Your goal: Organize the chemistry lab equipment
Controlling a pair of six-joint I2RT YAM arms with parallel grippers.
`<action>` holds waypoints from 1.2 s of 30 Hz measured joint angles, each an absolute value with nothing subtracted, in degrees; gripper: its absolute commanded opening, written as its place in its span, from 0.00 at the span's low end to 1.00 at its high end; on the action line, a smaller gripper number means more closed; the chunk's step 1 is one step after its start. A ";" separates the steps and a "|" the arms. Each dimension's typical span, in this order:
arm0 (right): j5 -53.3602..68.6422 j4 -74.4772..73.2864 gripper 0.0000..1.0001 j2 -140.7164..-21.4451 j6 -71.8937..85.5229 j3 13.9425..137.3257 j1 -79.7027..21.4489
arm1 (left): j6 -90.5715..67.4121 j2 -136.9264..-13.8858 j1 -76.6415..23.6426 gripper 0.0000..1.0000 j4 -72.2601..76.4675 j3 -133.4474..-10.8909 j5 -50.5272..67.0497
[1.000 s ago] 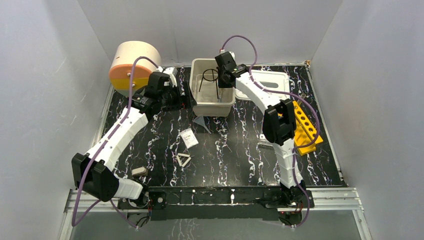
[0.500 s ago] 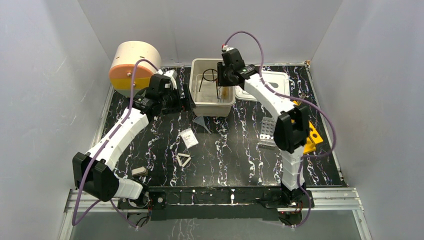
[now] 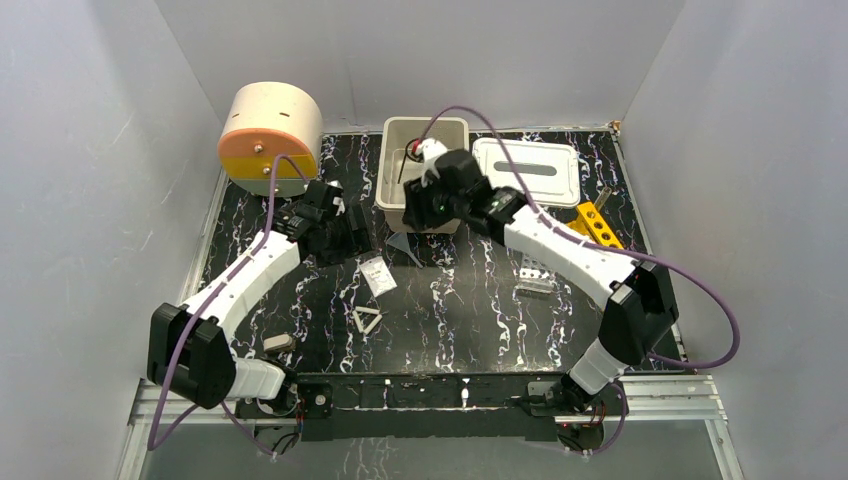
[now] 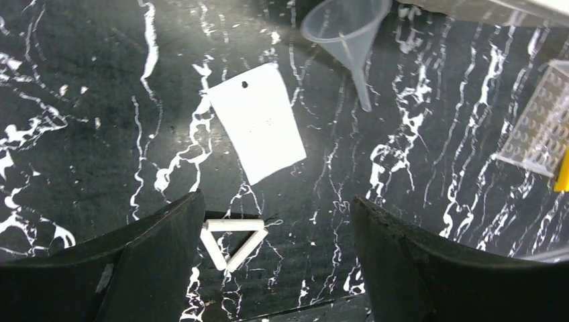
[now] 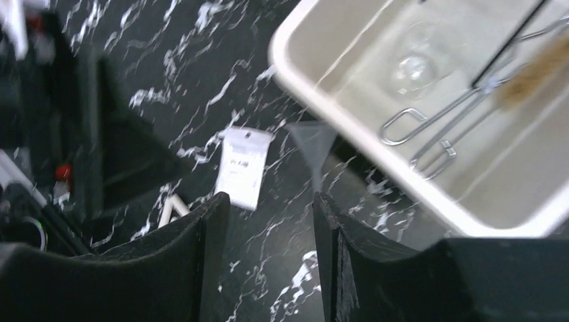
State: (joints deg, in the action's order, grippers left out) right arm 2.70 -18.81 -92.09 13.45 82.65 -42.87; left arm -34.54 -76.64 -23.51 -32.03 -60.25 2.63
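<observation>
My left gripper (image 3: 348, 238) hangs open over the dark marbled table, empty. Below it lie the clear packet (image 4: 258, 124) and the white triangle frame (image 4: 231, 238), the triangle close to the left finger (image 4: 161, 248). The grey cone (image 4: 345, 27), a funnel, lies on its side beyond the packet. My right gripper (image 5: 268, 228) is open and empty by the near rim of the beige bin (image 3: 392, 190), above the funnel (image 5: 314, 144). Inside the bin are metal tongs (image 5: 429, 127), a brush and a round glass piece. The grey holed rack (image 3: 535, 272) and yellow tube rack (image 3: 598, 225) sit at the right.
The beige-and-orange drum (image 3: 270, 135) stands at the back left. A white lid (image 3: 525, 160) lies to the right of the bin. A wood-handled tool (image 3: 278, 343) rests near the left arm's base. Grey walls close in the table on three sides.
My right arm has drawn back from over the bin to its near rim, its jaws spreading wider. The left gripper has shifted nearer, towards the packet, and narrowed slightly.
</observation>
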 measured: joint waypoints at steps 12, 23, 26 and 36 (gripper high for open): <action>-10.09 -14.02 0.65 -92.33 11.79 68.55 -55.35 | -39.20 -77.82 -17.82 0.69 -33.95 -54.87 -1.56; -22.63 -3.70 0.58 -105.16 9.87 67.37 -56.84 | -39.40 -77.78 -16.47 0.70 -33.45 -53.36 -1.39; -22.96 0.34 0.43 -106.32 8.19 66.48 -56.75 | -39.20 -77.78 -16.03 0.70 -33.36 -52.97 -1.15; -24.71 8.10 0.51 -109.75 6.24 65.76 -56.75 | -38.09 -77.78 -15.86 0.69 -33.04 -52.95 -1.06</action>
